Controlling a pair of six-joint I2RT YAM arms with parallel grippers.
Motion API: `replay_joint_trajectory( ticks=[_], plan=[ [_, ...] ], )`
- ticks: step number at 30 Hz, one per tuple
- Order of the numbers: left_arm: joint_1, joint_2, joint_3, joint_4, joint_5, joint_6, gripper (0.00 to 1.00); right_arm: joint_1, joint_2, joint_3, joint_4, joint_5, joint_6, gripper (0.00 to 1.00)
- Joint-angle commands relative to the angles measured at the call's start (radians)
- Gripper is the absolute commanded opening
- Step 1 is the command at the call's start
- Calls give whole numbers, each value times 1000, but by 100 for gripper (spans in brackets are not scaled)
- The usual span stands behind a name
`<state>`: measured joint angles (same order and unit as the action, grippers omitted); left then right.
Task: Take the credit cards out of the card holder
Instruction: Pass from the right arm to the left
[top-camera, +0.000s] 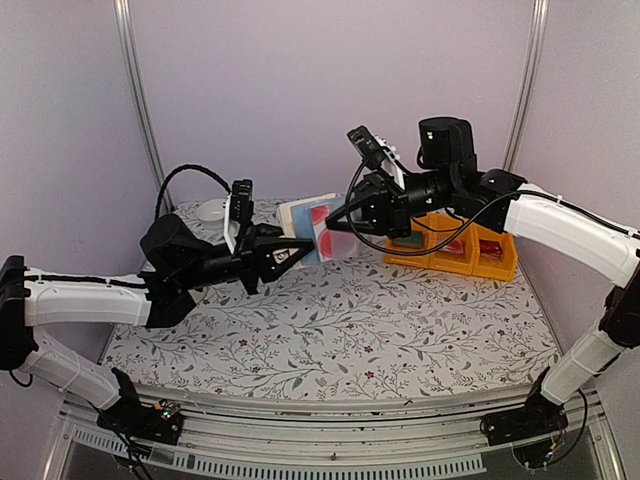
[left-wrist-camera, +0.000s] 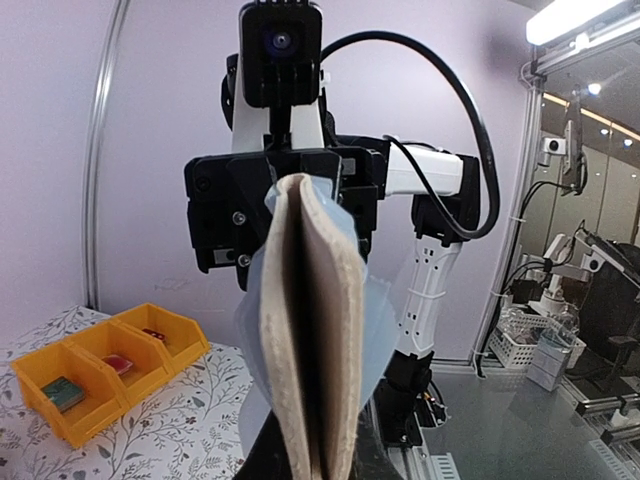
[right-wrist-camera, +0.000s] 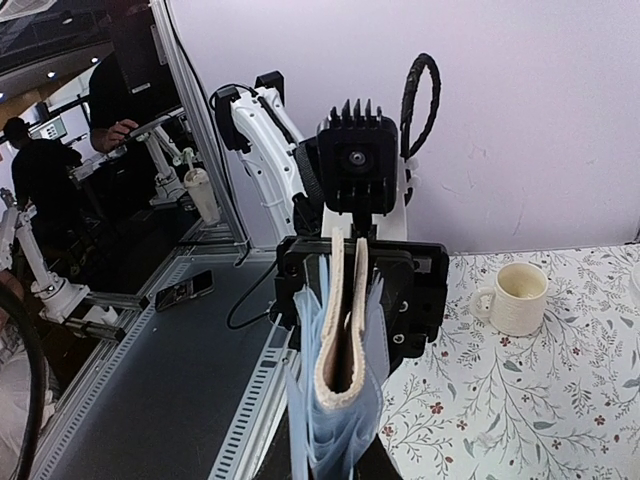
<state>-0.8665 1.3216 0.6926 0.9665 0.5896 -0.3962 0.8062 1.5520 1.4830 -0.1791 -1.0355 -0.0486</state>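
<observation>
Our left claw (top-camera: 292, 252) and right claw (top-camera: 336, 234) both clench the card holder (top-camera: 298, 220) above the counter (top-camera: 330, 320); credit cards (top-camera: 320, 213) not yet out.

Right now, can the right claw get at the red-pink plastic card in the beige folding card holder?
Probably yes: both claws hold the beige folding card holder aloft, its red-pink plastic card showing toward the right claw, which sits at that edge with nothing between.

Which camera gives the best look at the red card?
The top view: the red card shows against the holder. Both wrist views catch the holder edge-on, beige with bluish plastic, no red.
</observation>
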Motion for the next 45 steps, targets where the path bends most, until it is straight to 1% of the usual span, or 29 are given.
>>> replay_joint_trajectory(
  ticks=[1,3,5,7,9,13,15,16,22,23,25,27,28,31,33,34,36,39,40,43,45],
  plan=[
    [-16,-11,32,-98,-162,55,9,15,-20,13,8,-42,13,2],
    [-22,-22,27,-112,-213,76,7,16,-16,13,8,-40,15,2],
    [-32,-26,43,-157,-251,104,6,19,-9,13,10,-35,16,2],
    [-38,-22,48,-174,-263,118,6,22,-4,15,13,-54,19,2],
    [-38,-23,38,-156,-268,115,6,24,-3,17,18,-83,18,2],
    [-39,-14,45,-166,-295,111,7,38,0,21,-2,-77,0,2],
    [-40,-3,58,-166,-276,107,15,47,12,30,-14,-73,-6,2],
    [-41,3,65,-161,-260,104,17,52,19,36,-19,-69,-11,2],
    [-47,32,70,-103,-171,65,33,57,26,36,-3,-21,-13,2],
    [-48,33,70,-99,-170,64,33,57,27,36,-1,-15,-12,2],
    [-50,31,64,-99,-178,67,28,57,29,38,2,-30,-12,2],
    [-49,21,52,-94,-202,72,27,57,28,36,6,-37,-12,2],
    [-50,20,51,-98,-215,76,29,57,29,36,6,-35,-10,2],
    [-52,22,66,-139,-248,88,40,59,33,33,12,-46,-9,2],
    [-52,23,61,-119,-249,85,42,61,37,33,24,-85,-1,2],
    [-51,21,53,-97,-251,75,41,64,36,33,29,-101,1,2],
    [-50,17,35,-55,-254,66,32,67,32,30,30,-140,-3,2],
    [-51,12,23,-26,-246,60,22,67,19,19,39,-202,-14,2],
    [-50,10,19,-15,-233,58,20,68,13,14,44,-218,-13,2],
    [-44,8,-8,56,-161,36,21,67,9,8,38,-260,-15,2],
    [-40,10,-15,90,-136,20,21,67,7,9,25,-256,-24,2]
  ],
)
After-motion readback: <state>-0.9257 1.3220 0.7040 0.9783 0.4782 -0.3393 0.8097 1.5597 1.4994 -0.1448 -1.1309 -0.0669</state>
